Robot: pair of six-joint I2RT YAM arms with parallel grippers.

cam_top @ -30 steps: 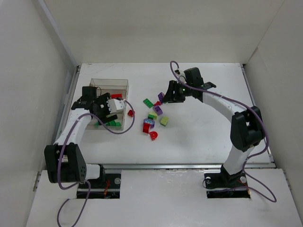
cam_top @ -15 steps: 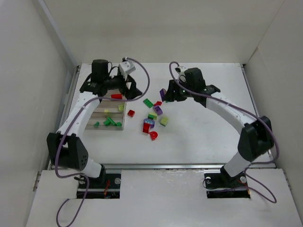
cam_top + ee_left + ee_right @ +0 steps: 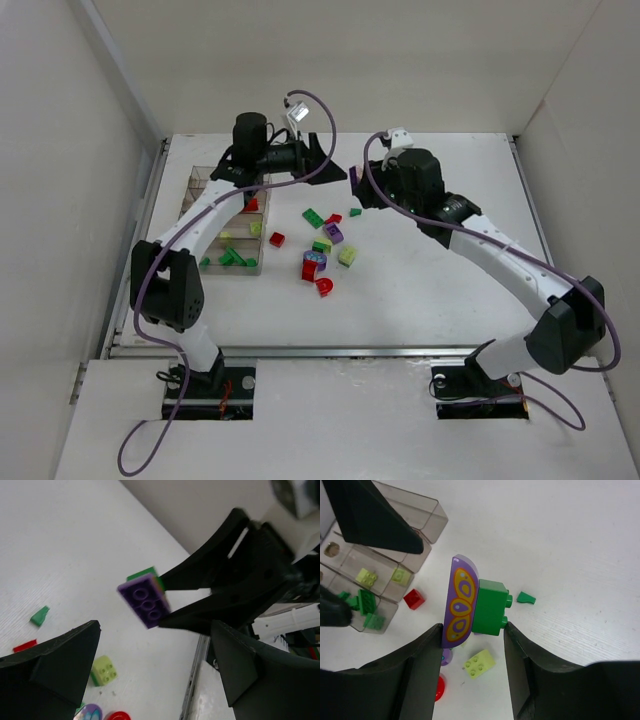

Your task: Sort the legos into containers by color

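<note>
My right gripper (image 3: 472, 626) is shut on a joined pair of legos held above the table: a purple curved piece with yellow ovals (image 3: 460, 600) stuck to a dark green brick (image 3: 490, 605). From above, that gripper (image 3: 357, 185) hangs over the table's back middle. My left gripper (image 3: 322, 160) is open and empty just left of it, facing it. In the left wrist view its jaws (image 3: 155, 642) frame the held purple piece (image 3: 145, 602). The clear container (image 3: 196, 183) stands at the left. Its rows hold yellow-green (image 3: 366, 576) and dark green (image 3: 367, 600) bricks.
Loose legos lie right of the box: a red brick (image 3: 277, 239), a green plate (image 3: 313, 217), a small green wedge (image 3: 355, 212), yellow-green bricks (image 3: 347, 256), a purple brick (image 3: 334, 233) and a red round piece (image 3: 324, 287). White walls enclose the table.
My left arm swung from over the container to the back middle, and its jaws opened wider. My right gripper rose and shifted slightly back with the purple and green pair.
</note>
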